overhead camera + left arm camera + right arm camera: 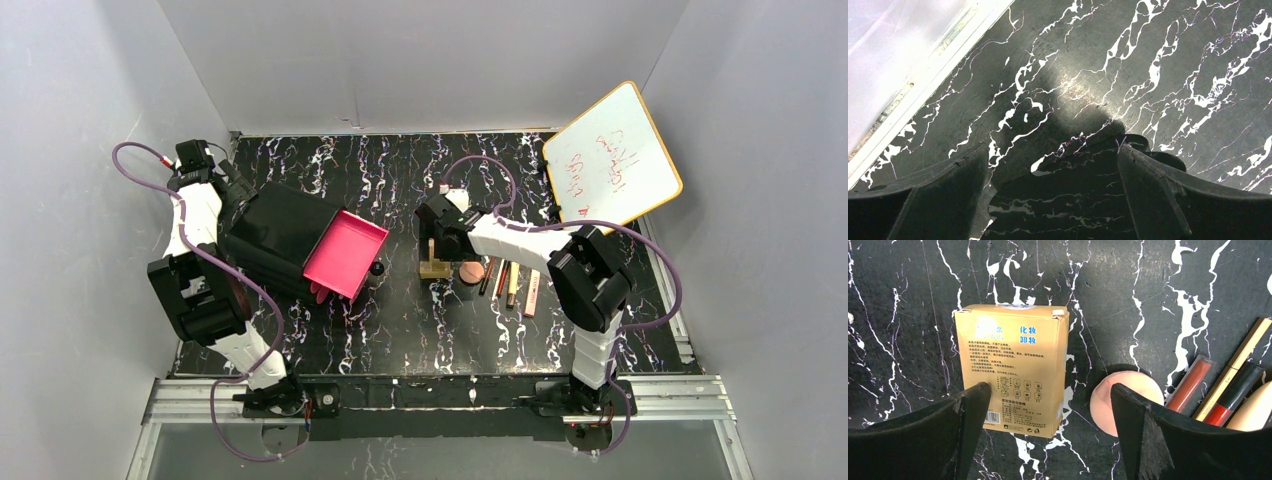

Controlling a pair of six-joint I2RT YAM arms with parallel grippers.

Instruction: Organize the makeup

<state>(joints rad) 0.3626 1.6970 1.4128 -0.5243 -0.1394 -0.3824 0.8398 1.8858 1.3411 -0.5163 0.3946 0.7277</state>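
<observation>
Right gripper up close, fingers spread wide, hanging over the yellow box on the table. The peach compact and pencils sit just beside it. Left gripper is at the black box, can't tell if it's pinching it.

Even light from above fills the sharp top view. In the left wrist view a glare patch shines on the glossy table, shadow just below it. The right wrist view is crisp: print on the yellow box reads clearly.
</observation>
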